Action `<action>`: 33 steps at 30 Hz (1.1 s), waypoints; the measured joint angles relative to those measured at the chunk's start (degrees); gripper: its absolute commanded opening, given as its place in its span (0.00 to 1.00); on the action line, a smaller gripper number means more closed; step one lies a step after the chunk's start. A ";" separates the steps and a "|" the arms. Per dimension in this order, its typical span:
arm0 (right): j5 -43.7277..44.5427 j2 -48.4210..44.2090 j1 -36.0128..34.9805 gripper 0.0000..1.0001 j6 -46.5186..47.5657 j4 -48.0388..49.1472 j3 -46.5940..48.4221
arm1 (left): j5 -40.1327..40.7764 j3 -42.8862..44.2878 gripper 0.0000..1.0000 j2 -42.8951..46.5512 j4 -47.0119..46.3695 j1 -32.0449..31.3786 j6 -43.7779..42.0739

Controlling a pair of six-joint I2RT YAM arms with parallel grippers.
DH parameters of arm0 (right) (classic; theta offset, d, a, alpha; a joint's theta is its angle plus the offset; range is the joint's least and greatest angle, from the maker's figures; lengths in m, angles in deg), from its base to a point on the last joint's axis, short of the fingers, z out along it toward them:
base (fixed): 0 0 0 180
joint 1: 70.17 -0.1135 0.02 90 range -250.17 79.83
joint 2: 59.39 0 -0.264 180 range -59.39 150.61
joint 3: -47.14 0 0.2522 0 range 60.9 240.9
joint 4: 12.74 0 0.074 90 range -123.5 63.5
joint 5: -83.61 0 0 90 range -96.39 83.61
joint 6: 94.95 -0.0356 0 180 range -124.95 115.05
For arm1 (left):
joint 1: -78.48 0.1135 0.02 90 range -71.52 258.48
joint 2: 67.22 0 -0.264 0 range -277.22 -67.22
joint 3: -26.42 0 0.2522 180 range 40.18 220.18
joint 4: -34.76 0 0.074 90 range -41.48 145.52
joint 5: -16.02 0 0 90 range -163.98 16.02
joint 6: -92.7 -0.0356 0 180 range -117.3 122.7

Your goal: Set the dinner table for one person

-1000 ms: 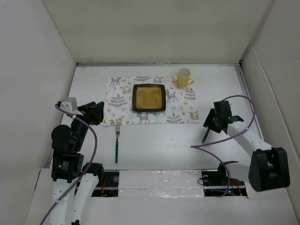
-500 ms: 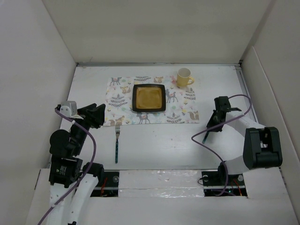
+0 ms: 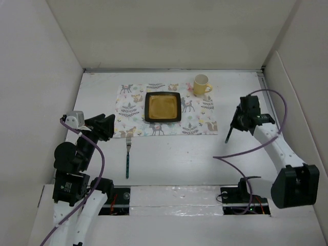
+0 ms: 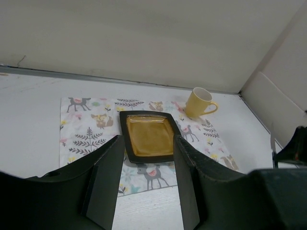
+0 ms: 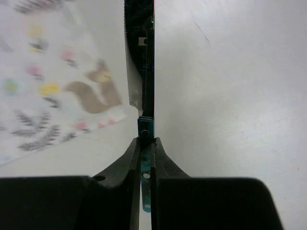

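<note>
Clamping a teal-handled knife (image 5: 139, 91), the right gripper (image 5: 145, 142) has the blade pointing ahead; the left gripper (image 4: 146, 158) stands parted, grasping nothing.

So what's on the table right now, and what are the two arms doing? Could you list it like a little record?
surface: plain white table
placemat: white cloth placemat printed with deer and leaves, lying flat
plate: black square plate with amber centre, mid-placemat, empty
mug: yellow ceramic mug, upright at placemat's far right corner
fork: teal-handled metal fork, on table below placemat's near left corner
knife: teal-handled knife, just right of placemat
right gripper: shut on knife handle
left gripper: open, empty
</note>
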 measured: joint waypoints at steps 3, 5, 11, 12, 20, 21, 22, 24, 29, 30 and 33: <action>0.00 -3.39 -5.29 0.00 1.92 0.11 8.31 | 0.00 0.00 0.42 -0.85 -0.02 0.00 0.00; -0.57 -2.80 -10.08 0.00 3.08 1.79 13.49 | 0.04 0.00 0.42 -1.57 0.04 0.00 0.00; -4.17 8.13 -21.88 0.00 5.31 6.78 19.45 | 1.62 -0.04 0.42 -2.43 -0.02 0.00 0.04; -4.61 10.71 -22.77 0.00 5.64 7.37 19.69 | 1.84 -0.07 0.42 -2.56 -0.07 0.00 0.07; -7.78 28.04 -22.01 0.00 6.47 10.91 23.71 | 2.69 -0.35 0.42 -5.03 -0.11 0.66 0.50; -8.31 29.86 -21.59 0.00 6.47 11.30 24.65 | 2.58 -0.42 0.42 -5.27 -0.13 0.94 0.59; -8.76 31.63 -21.14 0.00 6.45 11.91 25.66 | 2.43 -0.57 0.42 -5.51 -0.20 1.11 0.70; -9.42 34.77 -20.44 0.00 6.23 13.14 27.28 | 2.25 -0.63 0.42 -6.01 -0.20 1.31 0.87; -10.49 40.19 -18.69 0.00 5.66 15.06 29.35 | 2.08 -0.66 0.43 -7.76 -0.31 1.31 1.11; -10.58 40.81 -18.36 0.00 5.49 15.30 29.38 | 2.10 -0.66 0.43 -8.02 -0.31 1.31 1.14; -10.95 42.38 -17.79 0.00 4.94 15.34 29.92 | 2.08 -0.66 0.43 -8.39 -0.31 1.31 1.16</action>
